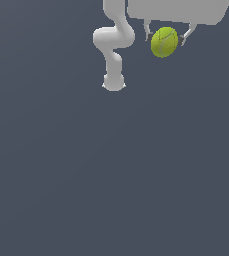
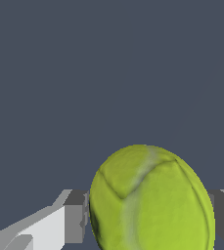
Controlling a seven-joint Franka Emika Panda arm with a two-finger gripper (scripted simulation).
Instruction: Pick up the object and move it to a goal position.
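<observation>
The object (image 1: 164,42), a yellow-green ball with a pale curved seam, hangs high in the exterior view, near the top edge and right of centre. My white gripper (image 1: 167,38) is shut on it, one finger on each side. In the wrist view the object (image 2: 152,200) fills the space between the two grey fingers (image 2: 74,219), which press against its sides. The ball is clear of the floor.
The white arm (image 1: 114,45) curves down to its base (image 1: 113,82) on the dark grey floor, to the exterior view's left of the ball. Nothing else shows on the floor.
</observation>
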